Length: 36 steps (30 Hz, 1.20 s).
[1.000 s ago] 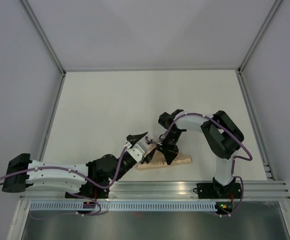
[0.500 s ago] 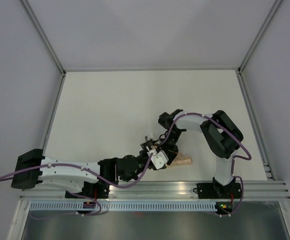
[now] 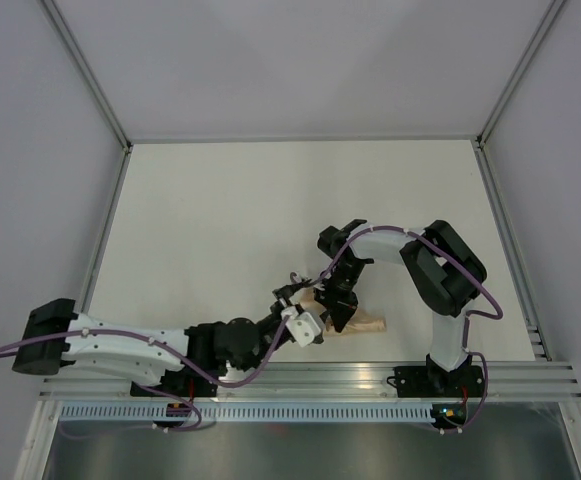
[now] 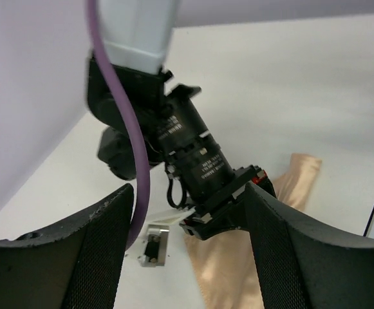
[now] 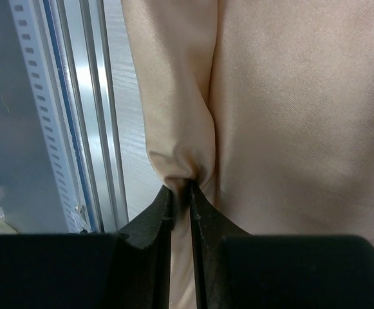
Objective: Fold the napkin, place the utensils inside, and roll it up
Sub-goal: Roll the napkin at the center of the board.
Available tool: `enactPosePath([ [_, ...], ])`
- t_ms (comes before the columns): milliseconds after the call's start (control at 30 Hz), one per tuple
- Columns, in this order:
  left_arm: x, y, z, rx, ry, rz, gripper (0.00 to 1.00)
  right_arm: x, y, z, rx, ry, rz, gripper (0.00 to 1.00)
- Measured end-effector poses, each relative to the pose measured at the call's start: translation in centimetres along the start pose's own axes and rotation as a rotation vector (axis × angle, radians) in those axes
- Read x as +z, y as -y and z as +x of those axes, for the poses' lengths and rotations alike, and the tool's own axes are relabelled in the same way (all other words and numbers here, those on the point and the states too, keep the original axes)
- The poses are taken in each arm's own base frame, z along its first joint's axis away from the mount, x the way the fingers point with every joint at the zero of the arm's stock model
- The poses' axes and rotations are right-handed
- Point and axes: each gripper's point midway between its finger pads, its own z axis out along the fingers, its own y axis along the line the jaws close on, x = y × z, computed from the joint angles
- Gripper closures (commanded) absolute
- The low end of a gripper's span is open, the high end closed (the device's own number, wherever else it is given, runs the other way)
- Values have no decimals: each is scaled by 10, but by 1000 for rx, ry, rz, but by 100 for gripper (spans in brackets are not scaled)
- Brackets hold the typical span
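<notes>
Napkin (image 3: 370,322) partly under right hand (image 3: 336,310)

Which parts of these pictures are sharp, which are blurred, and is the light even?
Top view: soft, even light, no glare on the table. Left wrist view: the left gripper has dark, sharp fingers at the near edge; the right arm behind is more blurred. Right wrist view: the napkin weave is sharp; the right gripper pinching it is almost black, without detail.
</notes>
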Motion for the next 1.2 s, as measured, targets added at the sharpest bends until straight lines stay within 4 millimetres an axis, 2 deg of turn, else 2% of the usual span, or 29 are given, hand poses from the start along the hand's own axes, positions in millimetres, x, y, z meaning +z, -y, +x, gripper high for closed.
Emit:
enactPosePath([
  [133, -26, -32, -41, -84, 115, -36, 26, 0, 0, 0, 10, 1, -2, 100],
  [200, -34, -40, -49, -101, 139, -43, 26, 0, 0, 0, 13, 1, -2, 99],
  [267, -37, -43, -49, -93, 138, -43, 25, 0, 0, 0, 14, 1, -2, 99],
  [300, -38, -43, -47, -79, 132, -39, 18, 0, 0, 0, 14, 1, -2, 100],
  [333, -38, -42, -45, -57, 123, -32, 16, 0, 0, 0, 14, 1, -2, 100],
  [433, -37, -35, -40, -18, 103, 2, 17, 0, 0, 0, 16, 1, -2, 100],
  [533, -28, -18, -35, 33, 65, 62, 18, 0, 0, 0, 18, 1, -2, 99],
  [633, -16, 7, -19, 90, 9, 136, 20, 0, 0, 0, 21, 2, -1, 100],
  [800, -8, 42, 17, 170, -86, 245, 27, 0, 0, 0, 23, 3, -1, 100],
  [967, -1, 74, 52, 195, -168, 322, 27, 0, 0, 0, 23, 3, -1, 99],
  [1100, 1, 97, 91, 209, -238, 368, 23, 0, 0, 0, 24, 3, -1, 100],
  [1200, -1, 108, 119, 223, -289, 386, 22, 0, 0, 0, 25, 3, -1, 100],
])
